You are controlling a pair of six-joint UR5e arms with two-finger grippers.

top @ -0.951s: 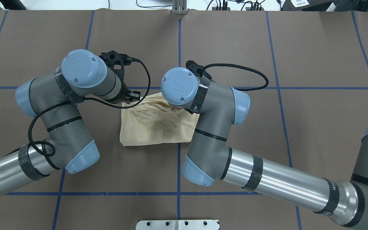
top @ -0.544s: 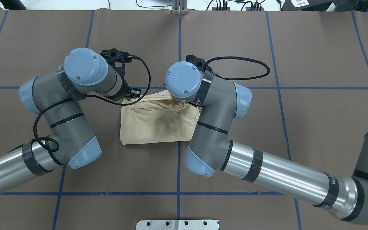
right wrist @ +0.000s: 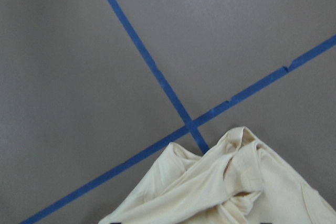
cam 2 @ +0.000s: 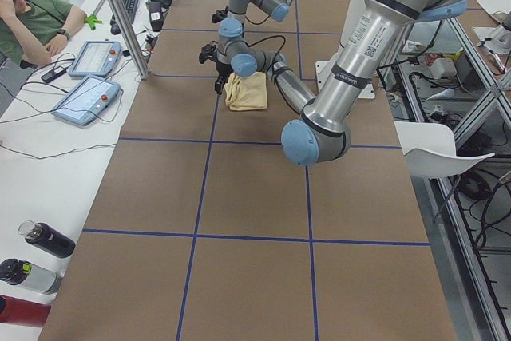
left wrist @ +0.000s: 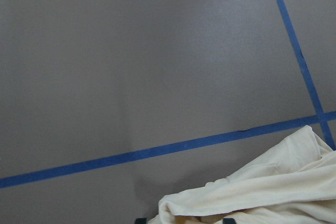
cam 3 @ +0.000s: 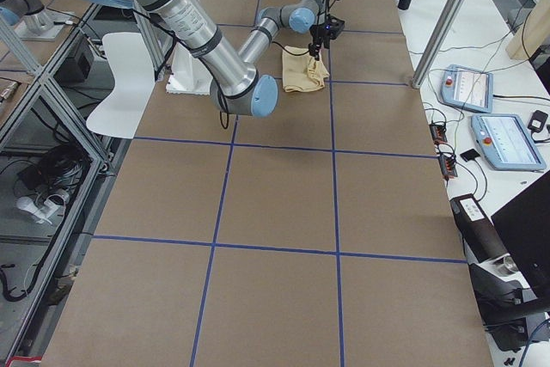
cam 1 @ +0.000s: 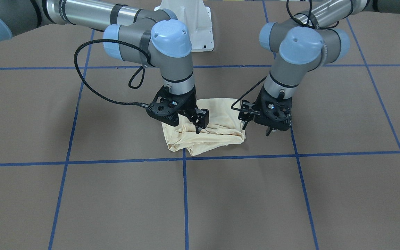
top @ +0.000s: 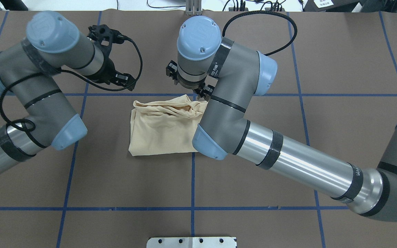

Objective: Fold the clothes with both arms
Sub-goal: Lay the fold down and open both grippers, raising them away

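T-shirt [top: 160,132]: lay as a compact cream-yellow packet near the centre of the table [top: 271,51], just left of the middle blue tape line [top: 193,179] and just on the near side of a cross line. Showed a flat, smooth near half and a bunched ridge [top: 171,107] of wrinkles along the far edge. No print or label in view.

Handling, as judged: light, soft and limp, with no stiffness to hold a crease. Likely to sag and shed layers if lifted by a single ply. Best taken at the two far corners, pinched through all layers at once, low against the table, both sides kept level.

Right gripper [cam 1: 200,123]: hung just above the far right corner of the packet, jaws apart, nothing held.

Left gripper [cam 1: 256,129]: hung above bare table just beside the far left corner, jaws spread wide, nothing held.

Cross-checked in both wrist views: dark fingertips well apart at the lower frame edge, cloth lying free below.

Further out: two teach pendants [cam 3: 507,142] on the white bench beyond the far edge.
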